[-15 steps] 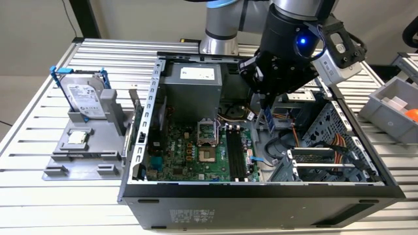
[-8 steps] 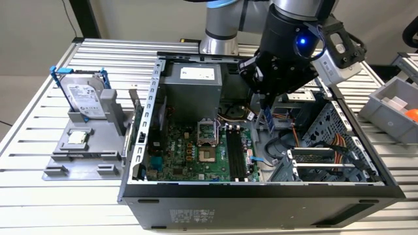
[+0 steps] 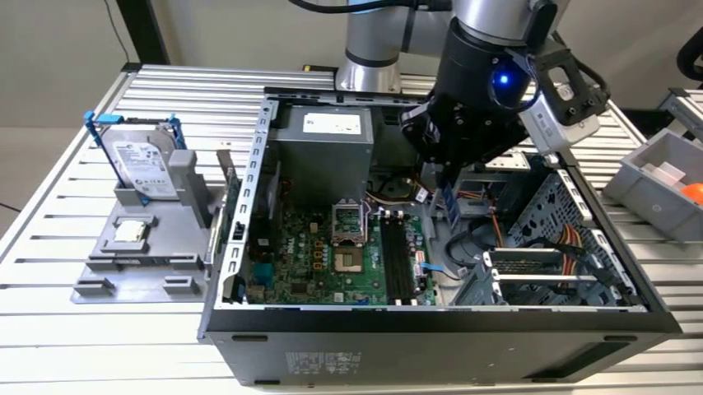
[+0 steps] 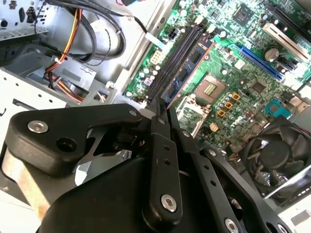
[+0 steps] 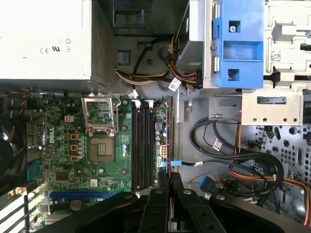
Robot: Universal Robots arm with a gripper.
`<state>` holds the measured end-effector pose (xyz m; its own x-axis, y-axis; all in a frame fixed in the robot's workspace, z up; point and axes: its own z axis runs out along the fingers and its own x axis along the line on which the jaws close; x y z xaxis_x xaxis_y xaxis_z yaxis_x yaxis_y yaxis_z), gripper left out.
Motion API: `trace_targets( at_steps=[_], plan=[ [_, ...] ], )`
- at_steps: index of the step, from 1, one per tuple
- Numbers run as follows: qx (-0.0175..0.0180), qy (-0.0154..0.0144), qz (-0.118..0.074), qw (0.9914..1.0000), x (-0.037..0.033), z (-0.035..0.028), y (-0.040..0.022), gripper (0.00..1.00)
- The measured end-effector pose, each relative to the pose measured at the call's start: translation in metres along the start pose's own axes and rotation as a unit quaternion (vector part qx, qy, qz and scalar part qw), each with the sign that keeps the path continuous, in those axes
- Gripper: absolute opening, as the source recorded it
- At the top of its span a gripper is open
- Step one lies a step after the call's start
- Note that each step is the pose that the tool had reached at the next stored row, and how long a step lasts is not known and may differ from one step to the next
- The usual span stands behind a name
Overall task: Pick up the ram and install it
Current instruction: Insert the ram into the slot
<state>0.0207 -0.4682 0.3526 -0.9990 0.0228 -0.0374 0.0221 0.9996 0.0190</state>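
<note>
Slatted metal table (image 3: 66, 206) carries open case (image 3: 439, 317); hand (image 4: 163, 109) pinches ram (image 4: 187, 73).

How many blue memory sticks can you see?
1. The ram is pinched in the gripper, beside the long black slots on the motherboard. Another could be hidden somewhere inside the case.

The ram (image 4: 187, 65) stands edge-on between the closed jaws, above the memory slots (image 5: 143, 145) of the motherboard (image 5: 73, 160). The processor socket (image 5: 101, 145) lies beside those slots, the drive cage (image 5: 238, 48) to their other side.
</note>
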Motion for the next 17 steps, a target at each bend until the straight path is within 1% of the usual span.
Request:
trace_targets(
  at_steps=[5, 8, 11, 15, 17],
  plan=[
    [0.0001, -0.0001, 0.002, 1.00000, 0.0003, 0.0062, -0.0002, 0.00],
    [0.0003, -0.0002, 0.008, 0.99997, 0.0004, 0.0096, -0.0007, 0.00],
    [0.0005, -0.0002, 0.013, 0.99992, 0.0006, 0.0147, -0.0008, 0.00],
    [0.0006, -0.0003, 0.014, 0.99990, 0.0021, 0.0219, -0.0009, 0.00],
    [0.0012, -0.0003, 0.014, 0.99990, 0.0024, 0.0253, -0.0010, 0.00]
  ],
)
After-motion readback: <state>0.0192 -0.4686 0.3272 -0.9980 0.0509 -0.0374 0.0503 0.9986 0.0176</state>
